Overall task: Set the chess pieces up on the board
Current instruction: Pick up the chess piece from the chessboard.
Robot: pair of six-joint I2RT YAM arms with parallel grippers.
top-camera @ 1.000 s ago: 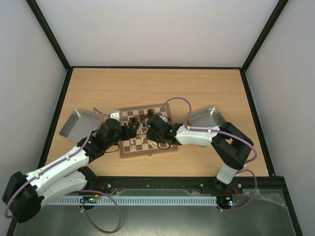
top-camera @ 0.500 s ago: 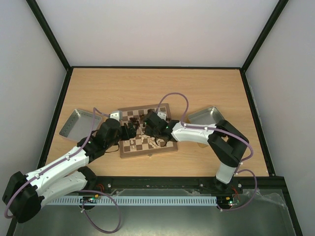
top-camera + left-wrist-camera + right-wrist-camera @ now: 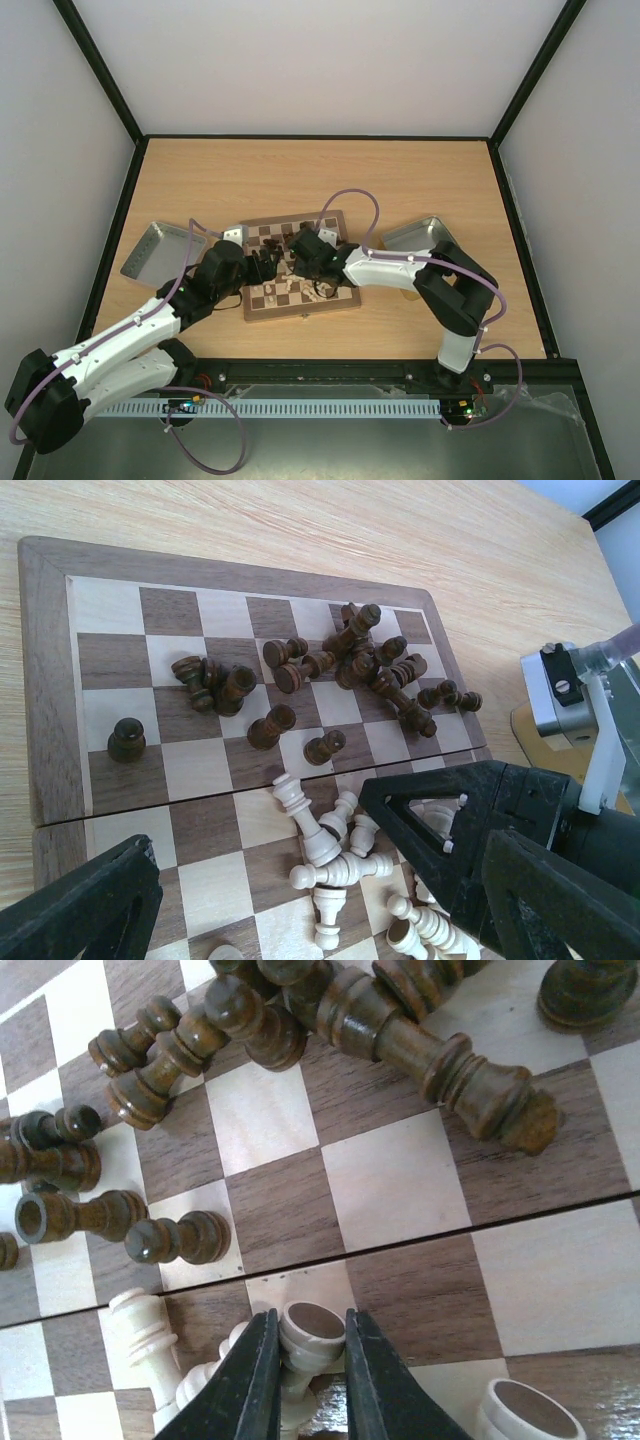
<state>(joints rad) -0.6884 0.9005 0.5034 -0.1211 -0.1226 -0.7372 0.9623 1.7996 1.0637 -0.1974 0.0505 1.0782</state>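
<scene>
Right tool (image 3: 309,1316) pinches a fallen pale piece (image 3: 312,1328) at its base, likely to right it. Left tool (image 3: 320,890) spread, hovering clear.

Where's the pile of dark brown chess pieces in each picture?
Top external: the dark pieces lie on the far half of the board, mid-picture.
Left wrist: upper middle.
Right wrist: along the top edge.
Shared landmark: the board's fold line, clear in both wrist views, with the cream pieces across it.
</scene>
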